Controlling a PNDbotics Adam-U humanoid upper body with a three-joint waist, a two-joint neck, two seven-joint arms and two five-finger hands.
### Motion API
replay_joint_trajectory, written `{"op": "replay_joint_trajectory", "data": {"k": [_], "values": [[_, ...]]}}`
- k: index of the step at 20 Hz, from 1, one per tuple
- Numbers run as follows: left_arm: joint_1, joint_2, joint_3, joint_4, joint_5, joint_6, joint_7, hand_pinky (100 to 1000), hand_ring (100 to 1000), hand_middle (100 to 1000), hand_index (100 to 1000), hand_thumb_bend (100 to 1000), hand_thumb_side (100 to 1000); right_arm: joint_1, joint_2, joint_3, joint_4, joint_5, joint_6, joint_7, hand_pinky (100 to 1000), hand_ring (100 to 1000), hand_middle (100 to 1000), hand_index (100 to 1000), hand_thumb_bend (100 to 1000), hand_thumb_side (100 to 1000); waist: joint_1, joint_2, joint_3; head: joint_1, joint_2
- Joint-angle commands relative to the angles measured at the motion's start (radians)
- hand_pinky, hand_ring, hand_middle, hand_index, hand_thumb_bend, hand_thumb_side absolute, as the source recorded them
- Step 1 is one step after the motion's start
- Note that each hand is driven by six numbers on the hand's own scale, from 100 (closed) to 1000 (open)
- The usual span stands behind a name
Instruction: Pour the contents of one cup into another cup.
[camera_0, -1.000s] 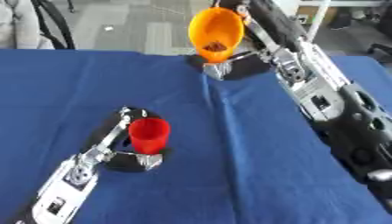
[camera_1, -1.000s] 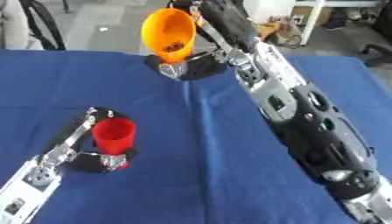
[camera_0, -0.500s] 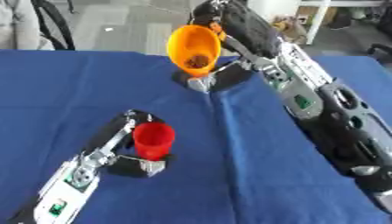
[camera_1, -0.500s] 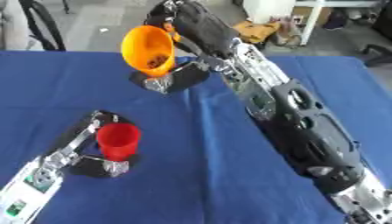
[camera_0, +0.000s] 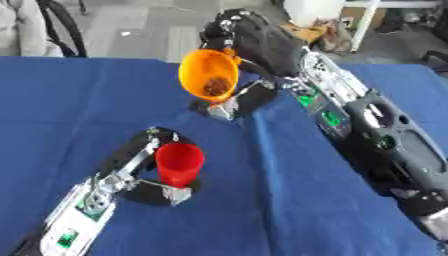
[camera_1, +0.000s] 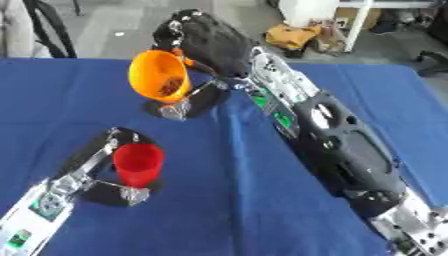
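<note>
Fingers (camera_0: 229, 42) around tilted orange cup (camera_0: 208, 75).

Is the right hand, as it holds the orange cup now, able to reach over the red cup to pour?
Probably yes. The right hand holds the tilted orange cup above the blue table, and nothing stands between it and the red cup held by the left hand.

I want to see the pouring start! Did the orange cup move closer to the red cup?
Yes. The orange cup in the right hand has travelled leftward over the blue table, toward the red cup that the left hand holds.
</note>
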Motion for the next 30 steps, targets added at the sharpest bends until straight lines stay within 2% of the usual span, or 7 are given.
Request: {"op": "replay_joint_trajectory", "data": {"k": [1, 9, 19, 23, 30], "values": [[-0.019, 0.004, 0.0, -0.024, -0.003, -0.003, -0.001, 100, 222, 347, 677, 351, 316, -0.027, -0.007, -0.005, 0.007, 0.044, -0.009, -0.03, 567, 482, 406, 418, 100, 882, 0.003, -0.015, 0.001, -0.002, -0.008], [-0.022, 0.003, -0.002, -0.026, -0.004, -0.005, -0.007, 100, 222, 347, 677, 349, 316, -0.055, -0.012, 0.009, -0.024, 0.174, -0.057, -0.016, 583, 517, 447, 439, 100, 865, 0.001, -0.017, 0.001, -0.003, -0.013], [-0.027, -0.001, -0.004, -0.025, -0.004, -0.008, -0.012, 100, 223, 347, 677, 346, 315, -0.076, 0.023, 0.035, 0.006, 0.353, -0.09, -0.058, 595, 540, 471, 451, 100, 834, 0.0, -0.021, 0.005, -0.004, -0.016], [-0.028, -0.003, -0.004, -0.024, -0.003, -0.008, -0.013, 100, 223, 347, 677, 346, 317, -0.082, 0.029, 0.041, 0.03, 0.424, -0.091, -0.069, 602, 557, 486, 452, 100, 805, -0.001, -0.021, 0.006, -0.003, -0.017], [-0.028, -0.003, -0.002, -0.02, -0.002, -0.005, -0.012, 100, 223, 347, 677, 344, 319, -0.082, 0.037, 0.042, 0.063, 0.55, -0.073, -0.112, 608, 577, 496, 449, 100, 805, -0.004, -0.02, 0.005, 0.002, -0.018]]}}
